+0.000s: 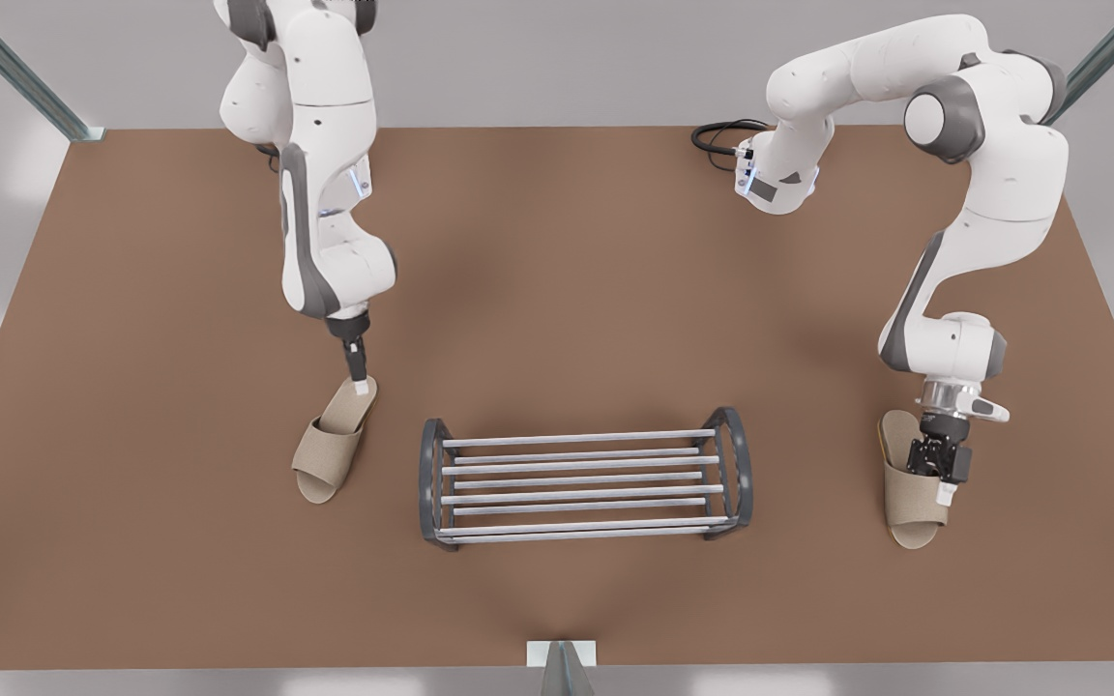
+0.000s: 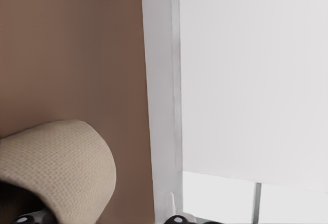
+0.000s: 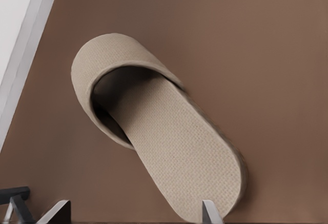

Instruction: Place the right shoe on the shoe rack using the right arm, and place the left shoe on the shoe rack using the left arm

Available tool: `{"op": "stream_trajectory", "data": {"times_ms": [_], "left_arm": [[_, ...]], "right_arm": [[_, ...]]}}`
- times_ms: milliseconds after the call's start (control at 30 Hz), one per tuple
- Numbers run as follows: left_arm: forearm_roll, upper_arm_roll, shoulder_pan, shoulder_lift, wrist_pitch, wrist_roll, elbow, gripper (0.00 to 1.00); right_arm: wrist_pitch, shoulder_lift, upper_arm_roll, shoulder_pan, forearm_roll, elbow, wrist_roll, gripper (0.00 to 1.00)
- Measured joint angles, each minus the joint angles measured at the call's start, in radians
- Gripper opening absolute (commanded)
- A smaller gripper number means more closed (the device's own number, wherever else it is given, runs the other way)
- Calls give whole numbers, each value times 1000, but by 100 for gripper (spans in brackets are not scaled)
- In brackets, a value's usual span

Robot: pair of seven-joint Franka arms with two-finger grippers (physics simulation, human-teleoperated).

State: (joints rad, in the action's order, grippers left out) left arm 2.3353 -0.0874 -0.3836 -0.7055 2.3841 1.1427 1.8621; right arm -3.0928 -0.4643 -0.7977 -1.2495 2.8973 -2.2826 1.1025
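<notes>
The silver-barred shoe rack [image 1: 581, 480] stands on the brown table between two beige slippers. The right shoe [image 1: 330, 449] lies at the front view's left, toe toward the camera. My right gripper [image 1: 361, 387] is open and down at its heel. In the right wrist view the whole right shoe [image 3: 169, 131] shows, with one fingertip [image 3: 207, 211] at the heel rim. The left shoe [image 1: 910, 503] lies at the front view's right. My left gripper [image 1: 944, 483] is low over its upper and open. The left wrist view shows that toe cap [image 2: 61, 167] close up.
A black cable coil [image 1: 721, 135] lies at the table's far side. Bare brown table [image 1: 557, 290] spreads behind and in front of the rack. The table edge [image 2: 161, 106] runs close beside the left shoe. A small bracket [image 1: 562, 657] sits at the near edge.
</notes>
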Motion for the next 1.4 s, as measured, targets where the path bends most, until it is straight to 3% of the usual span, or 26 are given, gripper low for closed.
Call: {"op": "stream_trajectory", "data": {"times_ms": [133,200,267,333,367,600,700,833,900,967,1067,1100,1233,1400], "left_arm": [[-1,-6,0,-8,8,-4,-1,88],[-1,-6,0,-10,11,-6,-1,80],[-1,-6,0,-11,13,-8,-1,79],[-1,-6,0,-11,15,-9,-1,67],[-1,-6,0,-12,17,-10,-1,67],[-2,-8,0,-24,22,-13,-3,60],[-3,-8,0,-25,23,-15,-4,49],[-4,-14,-1,-24,25,-16,-17,49],[-4,-28,0,-21,35,-17,-30,46],[-4,-34,0,-16,43,-19,-35,46],[-5,-64,1,66,84,-29,-30,25],[-7,-72,4,93,102,-36,-27,21],[-29,-108,36,206,181,-87,-8,21],[-458,-154,198,433,325,-369,6,21]], "right_arm": [[70,2,58,63,0,-7,76,96],[105,0,53,68,0,-8,108,96],[131,-1,46,72,0,-7,137,93],[147,-2,43,82,0,2,164,94],[152,-3,39,83,0,5,176,97],[175,-29,21,122,0,49,245,92],[182,-51,22,161,0,90,267,92],[214,-79,27,206,0,117,291,91],[230,-91,29,223,0,125,301,100],[241,-100,30,238,0,136,309,100],[254,-105,32,254,0,148,319,100],[257,-106,34,257,0,151,323,100],[266,-116,47,264,0,153,333,100],[295,-147,62,289,0,159,344,100]]}}
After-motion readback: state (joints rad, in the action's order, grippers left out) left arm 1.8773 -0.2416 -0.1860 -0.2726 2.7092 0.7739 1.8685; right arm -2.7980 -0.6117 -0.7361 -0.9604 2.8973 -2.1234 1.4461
